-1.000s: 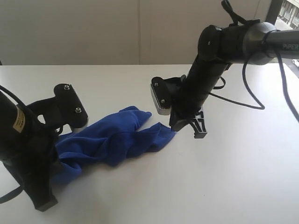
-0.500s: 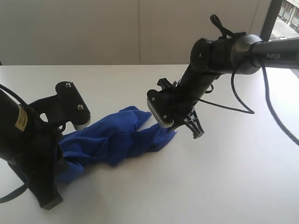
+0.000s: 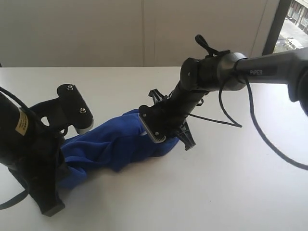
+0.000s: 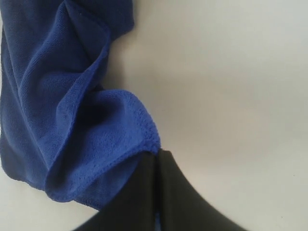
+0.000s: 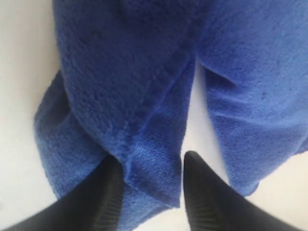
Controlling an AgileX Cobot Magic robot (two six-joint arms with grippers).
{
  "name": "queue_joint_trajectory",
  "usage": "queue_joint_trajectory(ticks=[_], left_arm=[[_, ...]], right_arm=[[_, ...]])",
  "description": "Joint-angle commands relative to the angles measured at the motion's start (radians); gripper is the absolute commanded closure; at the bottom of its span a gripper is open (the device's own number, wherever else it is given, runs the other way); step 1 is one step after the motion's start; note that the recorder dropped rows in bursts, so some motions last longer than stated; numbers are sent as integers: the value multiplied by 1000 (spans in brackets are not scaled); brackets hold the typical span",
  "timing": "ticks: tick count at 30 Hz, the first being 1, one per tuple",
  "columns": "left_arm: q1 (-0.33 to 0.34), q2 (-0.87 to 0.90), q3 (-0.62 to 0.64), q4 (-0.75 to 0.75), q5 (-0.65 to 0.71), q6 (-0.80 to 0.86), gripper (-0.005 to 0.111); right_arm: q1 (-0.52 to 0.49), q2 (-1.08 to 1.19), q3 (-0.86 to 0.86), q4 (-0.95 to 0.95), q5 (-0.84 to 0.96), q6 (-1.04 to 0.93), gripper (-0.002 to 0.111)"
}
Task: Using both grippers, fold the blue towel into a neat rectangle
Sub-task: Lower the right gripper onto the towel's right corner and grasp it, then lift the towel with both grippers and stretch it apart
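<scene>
The blue towel lies bunched and twisted in a long heap on the white table. My left gripper is at the heap's left end, shut on a stitched corner of the towel; a sliver of blue shows between its fingers. My right gripper is down at the heap's right end and stands open. In the right wrist view a hemmed fold of the towel lies between the two black fingers of this gripper, apart from both pads.
The left arm's bulky black body fills the near left of the table. The right arm reaches in from the far right, with loose black cables hanging over the table. A pale wall runs behind.
The right arm has swung left and down onto the towel's right end, and its jaws have opened around a fold. The left arm and its grip have not moved.
</scene>
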Motion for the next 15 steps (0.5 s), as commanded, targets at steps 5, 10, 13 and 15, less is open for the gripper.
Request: queue_joint_trajectory(ticks=[5, 10, 13, 15], left_arm=[[-5, -7, 5, -13, 23, -5, 107], [-5, -7, 5, 54, 34, -5, 107], [-5, -7, -16, 181, 69, -71, 107], [-5, -7, -28, 297, 98, -160, 107]], right_arm=[[1, -49, -3, -110, 16, 252, 108], [1, -117, -3, -410, 111, 667, 108], [1, -196, -3, -582, 233, 1009, 108], [1, -255, -3, -588, 306, 1100, 108]])
